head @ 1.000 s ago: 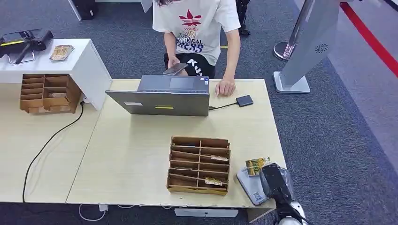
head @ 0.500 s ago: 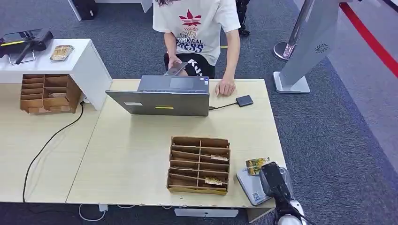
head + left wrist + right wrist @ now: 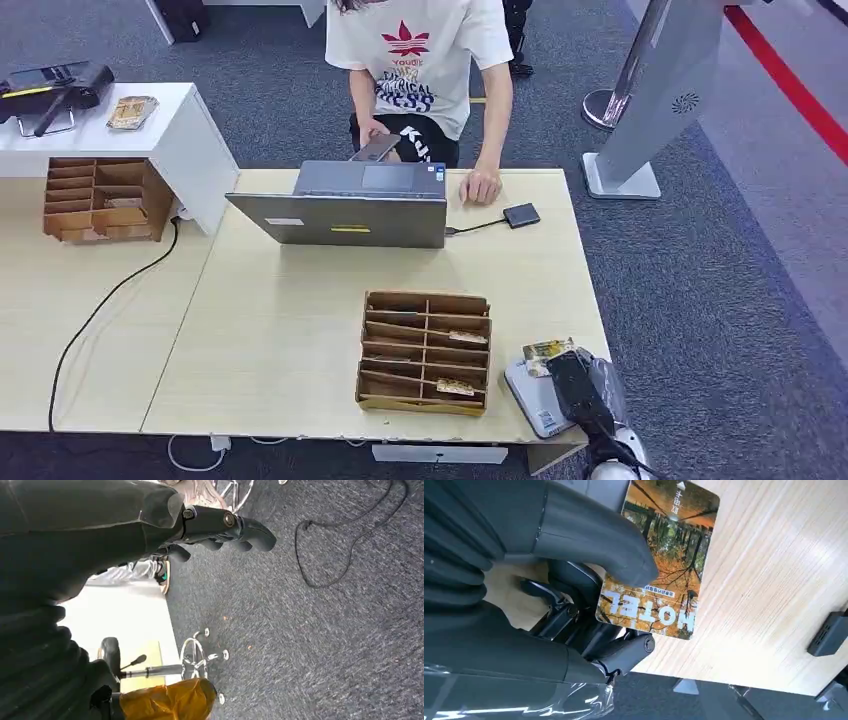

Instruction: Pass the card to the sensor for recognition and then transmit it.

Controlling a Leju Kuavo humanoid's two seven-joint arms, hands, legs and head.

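My right hand (image 3: 572, 385) hovers at the table's front right corner and pinches a hotel card (image 3: 547, 352) printed with autumn trees. In the right wrist view the thumb (image 3: 594, 535) presses on the card (image 3: 664, 570) with dark fingers under it. The card lies over the far edge of a flat grey sensor pad (image 3: 528, 395), and I cannot tell whether it touches. My left hand (image 3: 220, 527) hangs over grey carpet, holding nothing, its fingers loosely apart.
A cardboard sorter (image 3: 425, 350) holding cards stands just left of the pad. A laptop (image 3: 345, 205) and a small black box (image 3: 521, 214) on a cable sit at the far side. A person sits there with one hand (image 3: 481, 186) on the table. A second sorter (image 3: 95, 198) is far left.
My right hand has shifted slightly left, and the card now lies lower and flatter over the pad. The person's phone hand has moved a little.
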